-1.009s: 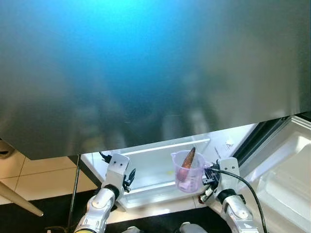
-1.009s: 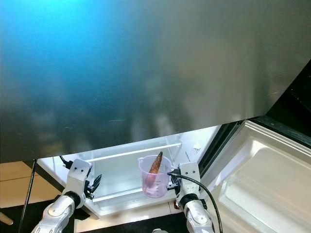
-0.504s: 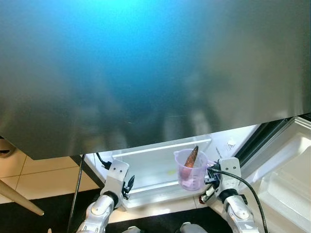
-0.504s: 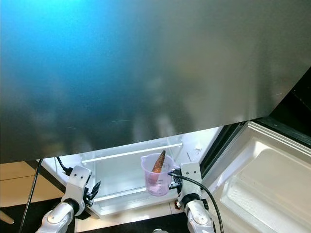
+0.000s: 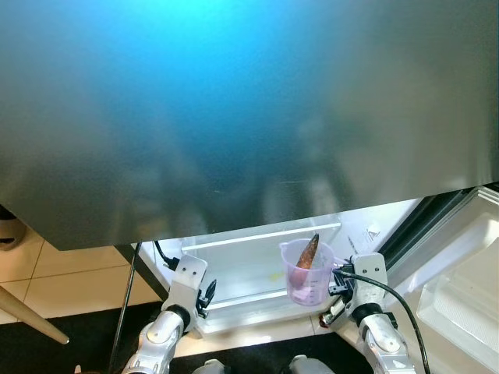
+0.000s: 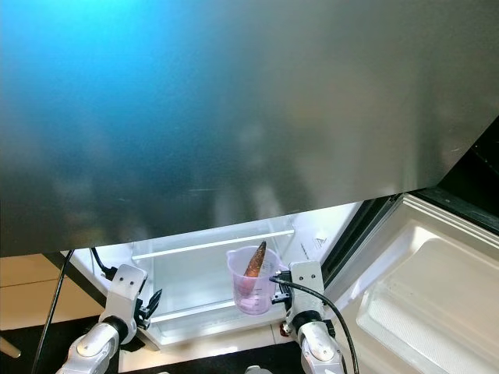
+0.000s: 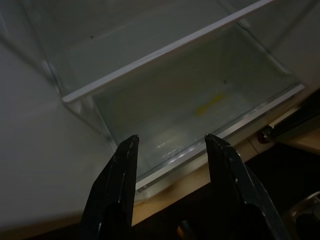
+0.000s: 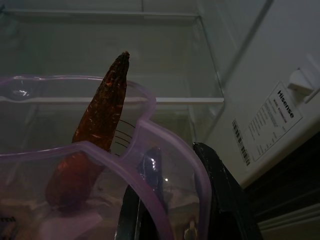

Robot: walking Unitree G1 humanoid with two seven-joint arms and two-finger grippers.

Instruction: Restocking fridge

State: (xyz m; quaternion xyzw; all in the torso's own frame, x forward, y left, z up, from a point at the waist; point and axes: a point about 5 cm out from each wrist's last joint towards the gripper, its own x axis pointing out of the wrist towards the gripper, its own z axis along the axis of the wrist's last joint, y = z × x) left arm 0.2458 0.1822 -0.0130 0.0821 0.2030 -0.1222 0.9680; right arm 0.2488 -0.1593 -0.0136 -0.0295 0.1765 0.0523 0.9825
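Here, a clear purple measuring cup (image 5: 307, 273) holds a single brownish carrot (image 5: 309, 251), which stands tilted with its pointed tip above the rim. The right gripper (image 8: 172, 200) is clamped on the cup's handle, both black fingers outside the cup, and holds the cup up just in front of the lit fridge interior (image 5: 249, 261). Behind and below the cup lies a clear drawer (image 7: 200, 107); it has nothing in it but a small yellow mark on its floor. A glass shelf (image 8: 112, 55) runs across above the drawer.

The left gripper (image 7: 172, 172) hangs near the drawer's front edge with its fingers spread apart and nothing between them.

The right wrist view brings out the printed scale on the cup and a white label (image 8: 267, 120) on the fridge's inner side wall. The head views add the broad grey fridge door (image 5: 234, 109) overhead, the opened door's white shelves (image 6: 421, 288) on the right, and tan floor tiles (image 5: 47, 273) on the left.
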